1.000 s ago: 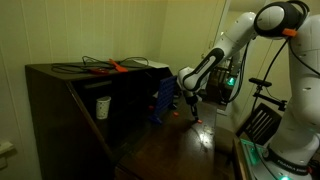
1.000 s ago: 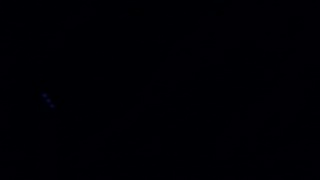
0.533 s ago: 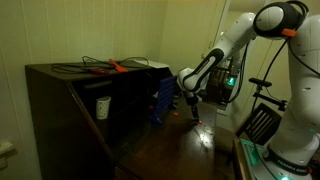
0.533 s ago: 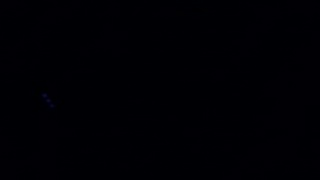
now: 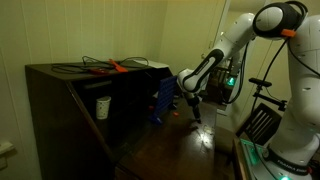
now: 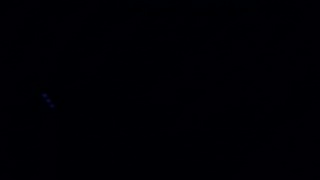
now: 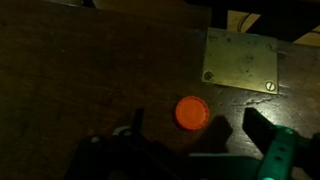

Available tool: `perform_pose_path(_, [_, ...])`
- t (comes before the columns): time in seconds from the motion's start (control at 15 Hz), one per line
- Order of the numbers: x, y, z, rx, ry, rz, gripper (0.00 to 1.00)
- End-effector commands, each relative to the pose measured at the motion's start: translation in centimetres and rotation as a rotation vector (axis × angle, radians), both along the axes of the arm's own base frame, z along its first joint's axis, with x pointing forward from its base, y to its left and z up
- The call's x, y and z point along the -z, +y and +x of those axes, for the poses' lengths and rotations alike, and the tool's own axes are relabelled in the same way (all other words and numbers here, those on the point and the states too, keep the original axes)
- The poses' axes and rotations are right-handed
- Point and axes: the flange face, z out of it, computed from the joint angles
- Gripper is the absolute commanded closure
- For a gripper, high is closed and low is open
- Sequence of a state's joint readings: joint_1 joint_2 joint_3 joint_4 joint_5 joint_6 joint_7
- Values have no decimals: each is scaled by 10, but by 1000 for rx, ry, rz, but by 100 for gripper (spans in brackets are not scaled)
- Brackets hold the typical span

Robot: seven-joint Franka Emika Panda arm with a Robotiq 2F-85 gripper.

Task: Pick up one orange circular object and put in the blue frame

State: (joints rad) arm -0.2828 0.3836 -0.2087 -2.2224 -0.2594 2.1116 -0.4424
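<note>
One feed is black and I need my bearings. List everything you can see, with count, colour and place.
orange discs: three, orange, flat on the table, one between the claw's fingers, untouched
metal plate: one, brassy, flat on the table past the disc between the fingers
blue frame: one, blue, upright by the cabinet
cabinet: one, dark wood
long tool: one, orange-red, on the cabinet top with black cables
cup: one, white, inside the cabinet
arm: one, white
claw: one, dark, open, over one disc
</note>
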Motion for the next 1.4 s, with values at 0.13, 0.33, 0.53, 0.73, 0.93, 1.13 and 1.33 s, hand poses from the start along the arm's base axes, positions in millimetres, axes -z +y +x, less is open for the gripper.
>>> perform_pose_path(0.13, [3, 3, -3, -41, 35, 2, 20])
perform_pose_path(0.33, [5, 4, -3, -50, 38, 0, 34])
perform_pose_path(0.53, [5, 4, -3, -52, 34, -1, 50])
perform_pose_path(0.73, [4, 3, -1, -58, 30, -7, 69])
perform_pose_path(0.93, [3, 3, -1, -65, 31, -9, 90])
perform_pose_path(1.13, [3, 3, -1, -65, 31, -8, 90])
perform_pose_path(1.33, [-1, 2, -2, -58, 16, -9, 90])
